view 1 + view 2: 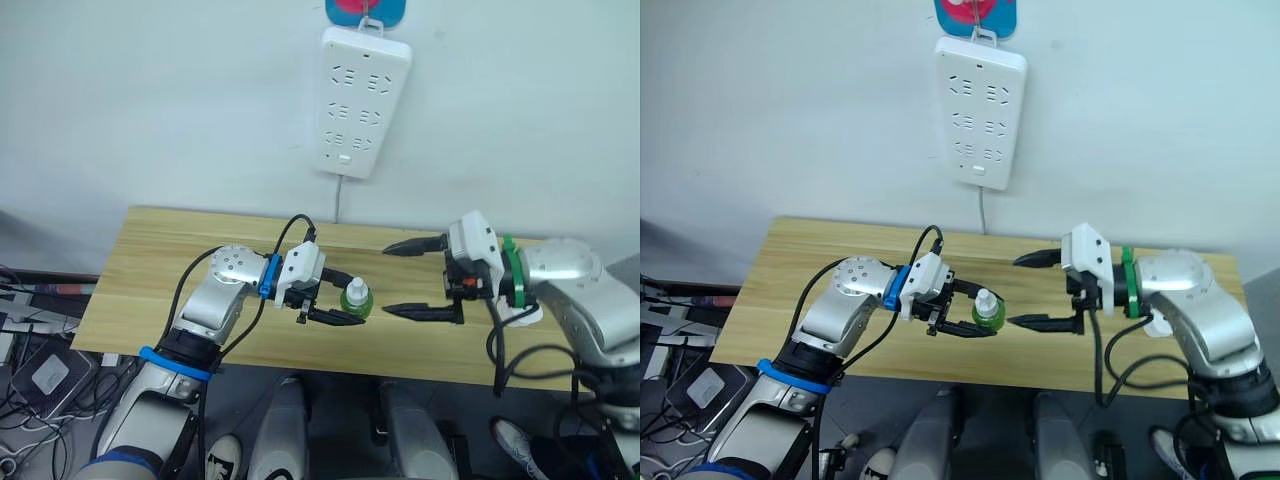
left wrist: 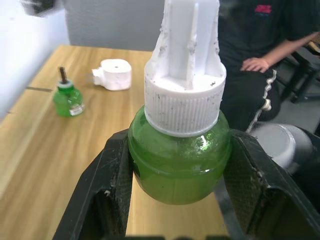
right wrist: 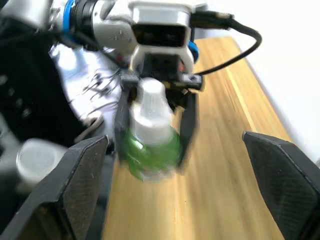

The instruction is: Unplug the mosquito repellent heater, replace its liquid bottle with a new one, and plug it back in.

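Note:
My left gripper [image 1: 350,300] is shut on a green liquid bottle [image 1: 357,298] with a white ribbed cap [image 2: 184,107], held upright well above the front of the wooden table [image 1: 180,250]. My right gripper [image 1: 388,280] faces it from the right, open wide, with its fingertips [image 3: 82,185] a short way from the bottle [image 3: 150,142]. The mosquito repellent heater [image 2: 114,74], small, white and rounded, lies on the table beyond. A second green bottle [image 2: 67,100] with a bare wick stands near it.
A long white power strip [image 1: 362,100] hangs on the wall above the table's back edge, its cord running down behind the table. A seated person [image 2: 260,50] is beyond the table's right end. Cables and boxes [image 1: 35,370] lie on the floor at the left.

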Available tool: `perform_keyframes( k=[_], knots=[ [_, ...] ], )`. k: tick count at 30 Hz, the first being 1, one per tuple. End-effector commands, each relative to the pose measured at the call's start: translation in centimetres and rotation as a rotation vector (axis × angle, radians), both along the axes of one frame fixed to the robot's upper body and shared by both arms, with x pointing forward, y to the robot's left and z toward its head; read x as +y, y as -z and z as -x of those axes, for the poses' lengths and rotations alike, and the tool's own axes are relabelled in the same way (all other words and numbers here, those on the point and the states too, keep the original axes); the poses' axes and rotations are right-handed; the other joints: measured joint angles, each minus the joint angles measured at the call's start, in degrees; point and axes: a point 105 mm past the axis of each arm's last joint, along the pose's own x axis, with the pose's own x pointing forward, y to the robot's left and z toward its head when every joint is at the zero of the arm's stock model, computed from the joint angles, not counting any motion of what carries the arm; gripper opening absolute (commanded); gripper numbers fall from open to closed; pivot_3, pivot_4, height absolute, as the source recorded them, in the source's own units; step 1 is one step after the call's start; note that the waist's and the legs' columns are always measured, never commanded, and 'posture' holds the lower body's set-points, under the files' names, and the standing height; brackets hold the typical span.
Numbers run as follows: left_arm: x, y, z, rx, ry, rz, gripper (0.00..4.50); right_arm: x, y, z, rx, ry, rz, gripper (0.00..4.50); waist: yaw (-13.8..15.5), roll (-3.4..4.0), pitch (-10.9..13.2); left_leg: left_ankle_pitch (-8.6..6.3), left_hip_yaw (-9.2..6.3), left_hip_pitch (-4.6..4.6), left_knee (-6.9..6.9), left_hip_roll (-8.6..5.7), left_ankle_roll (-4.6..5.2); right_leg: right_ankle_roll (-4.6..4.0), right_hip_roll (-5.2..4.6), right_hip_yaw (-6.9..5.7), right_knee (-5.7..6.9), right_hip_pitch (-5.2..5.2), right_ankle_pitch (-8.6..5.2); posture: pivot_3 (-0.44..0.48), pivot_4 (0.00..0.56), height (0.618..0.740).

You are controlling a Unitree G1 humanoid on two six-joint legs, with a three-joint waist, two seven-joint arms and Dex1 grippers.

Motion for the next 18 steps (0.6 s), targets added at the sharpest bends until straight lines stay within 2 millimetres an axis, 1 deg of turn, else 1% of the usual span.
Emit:
perform_keyframes(
  k=[1,3,4,6,8,14,18],
  knots=[
    [-0.3,-1.0,-0.7,-0.044,-0.028,0.047,2.23,1.6,-0.6,0.8,-0.045,0.127,-0.087,4.47,-0.4,-0.02,-0.1,0.03,0.02,0.00,0.01,-0.01,-0.04,0.00,0.01,0.03,0.00,0.00,0.00,0.070,0.262,0.740],
    [-0.4,-1.0,-0.8,-0.044,-0.031,0.049,2.23,2.3,-0.1,0.9,-0.045,0.169,-0.109,4.47,-0.9,-0.06,-0.5,0.06,0.03,0.00,0.02,-0.03,-0.07,-0.03,0.03,0.04,0.03,0.00,0.02,0.070,0.262,0.740],
    [-0.4,-1.0,-0.8,-0.047,-0.028,0.047,2.23,2.5,0.0,0.7,-0.038,0.201,-0.133,4.31,-1.0,-0.07,-0.7,0.06,0.04,0.01,0.02,-0.04,-0.07,-0.03,0.06,0.07,0.04,0.00,0.02,0.069,0.263,0.740],
    [-0.5,-1.1,-0.7,-0.051,-0.022,0.043,2.23,2.5,0.0,0.5,-0.026,0.231,-0.152,3.87,-1.1,-0.03,-0.9,0.06,0.06,0.03,0.02,-0.04,-0.07,-0.03,0.18,0.08,0.04,0.00,0.02,0.067,0.263,0.740],
    [-0.5,-1.1,-0.8,-0.051,-0.020,0.042,2.23,2.4,0.2,0.4,-0.014,0.244,-0.149,3.16,-1.1,-0.01,-1.0,0.07,0.08,0.03,0.02,-0.05,-0.06,-0.03,0.24,0.08,0.05,0.00,0.02,0.063,0.264,0.740],
    [-0.7,-1.3,-1.1,-0.055,-0.021,0.045,2.23,2.1,0.7,0.2,-0.001,0.246,-0.133,3.16,-1.1,-0.01,-1.0,0.06,0.12,0.02,0.01,-0.05,-0.05,-0.03,0.27,0.07,0.05,0.01,0.02,0.065,0.266,0.740],
    [-0.7,-1.4,-1.2,-0.057,-0.025,0.047,2.23,2.2,1.0,0.5,0.020,0.236,-0.131,3.16,-1.1,-0.01,-1.0,0.06,0.15,0.02,0.00,-0.06,-0.04,-0.03,0.28,0.07,0.05,0.01,0.02,0.069,0.270,0.740]
  ],
)
